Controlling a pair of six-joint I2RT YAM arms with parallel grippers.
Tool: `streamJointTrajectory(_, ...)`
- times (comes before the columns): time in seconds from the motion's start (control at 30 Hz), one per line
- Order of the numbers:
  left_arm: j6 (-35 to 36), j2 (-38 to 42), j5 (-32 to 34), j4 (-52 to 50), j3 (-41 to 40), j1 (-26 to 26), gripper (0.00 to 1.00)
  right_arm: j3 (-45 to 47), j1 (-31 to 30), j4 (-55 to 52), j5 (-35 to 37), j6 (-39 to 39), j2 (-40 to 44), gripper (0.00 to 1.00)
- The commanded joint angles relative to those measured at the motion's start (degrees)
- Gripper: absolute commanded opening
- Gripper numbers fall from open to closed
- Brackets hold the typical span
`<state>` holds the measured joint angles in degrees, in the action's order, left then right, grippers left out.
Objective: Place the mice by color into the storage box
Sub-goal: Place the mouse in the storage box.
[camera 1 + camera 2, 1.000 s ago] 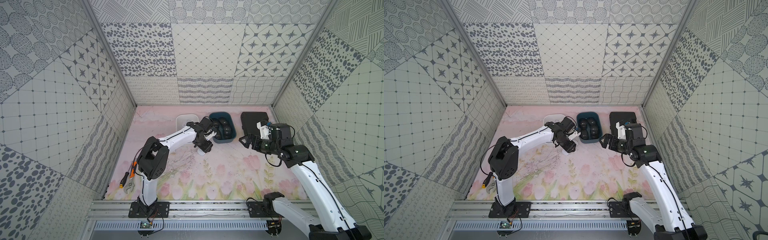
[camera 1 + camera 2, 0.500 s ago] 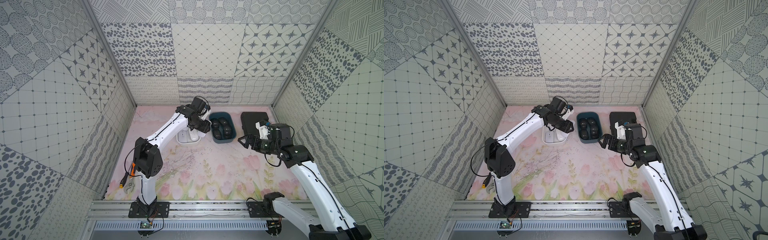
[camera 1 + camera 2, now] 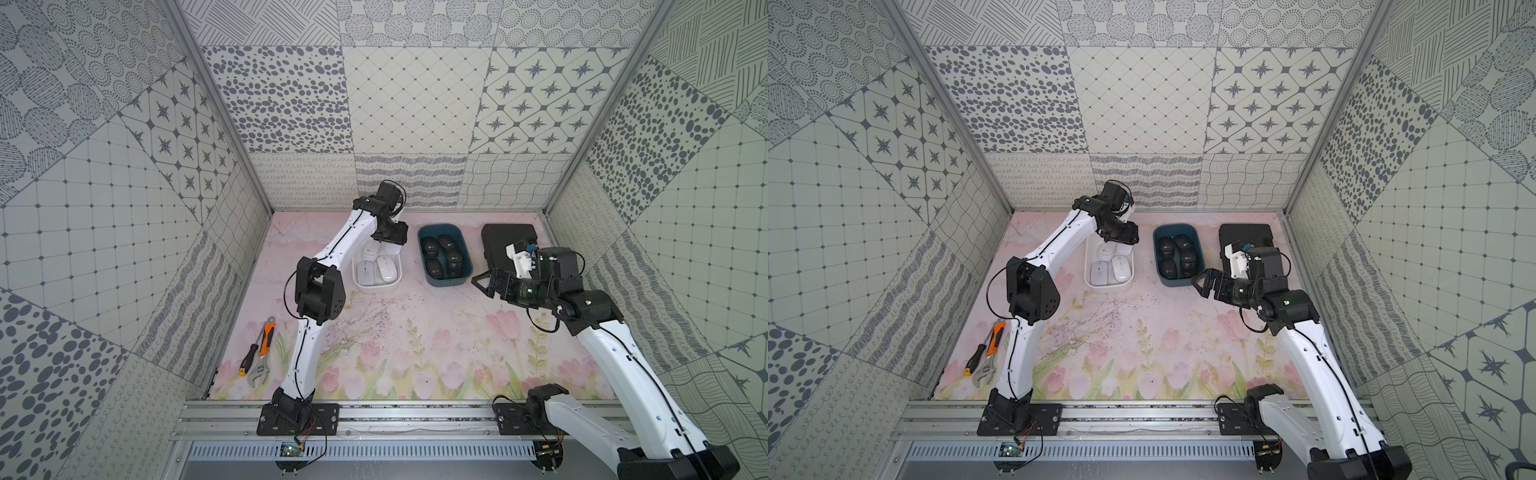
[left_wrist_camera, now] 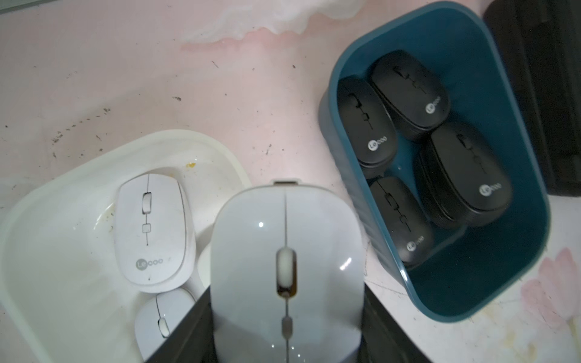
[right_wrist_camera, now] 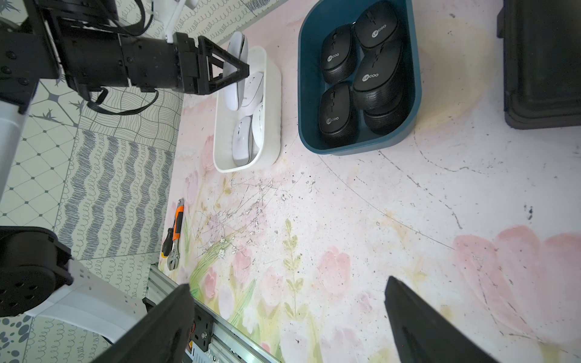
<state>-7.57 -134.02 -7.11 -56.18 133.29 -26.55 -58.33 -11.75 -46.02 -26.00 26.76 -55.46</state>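
I have the middle and front of the desk bare for travel, save a screwdriver and wrench lying at its front left edge, and a narrow strip runs between the white tub and the teal tub. The left fingers, gripping a 4th white mouse, block the white tub's far end above 3 white mice. 5 black mice crowd the teal tub, which is hemmed by the black case and my right fingers, spread wide near its front right corner.
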Motion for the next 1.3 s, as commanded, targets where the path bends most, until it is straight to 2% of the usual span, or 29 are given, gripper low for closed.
streamJointTrajectory(0.0, -1.87, -4.98, 3.04, -1.81, 5.32, 1.02, 0.38, 0.22, 0.15, 1.71, -0.42, -1.39, -0.97, 0.99)
streamJointTrajectory(0.77, -2.36, -11.99, 11.00, 5.31, 3.56, 1.85, 0.37, 1.50, 0.15, 4.48, -1.37, -0.82, -2.29, 0.99)
streamJointTrajectory(1.27, -3.97, -0.16, 15.32, 18.73, -13.40, 1.85, 0.38, 2.71, 0.15, 4.86, -1.29, -0.67, -2.14, 0.99)
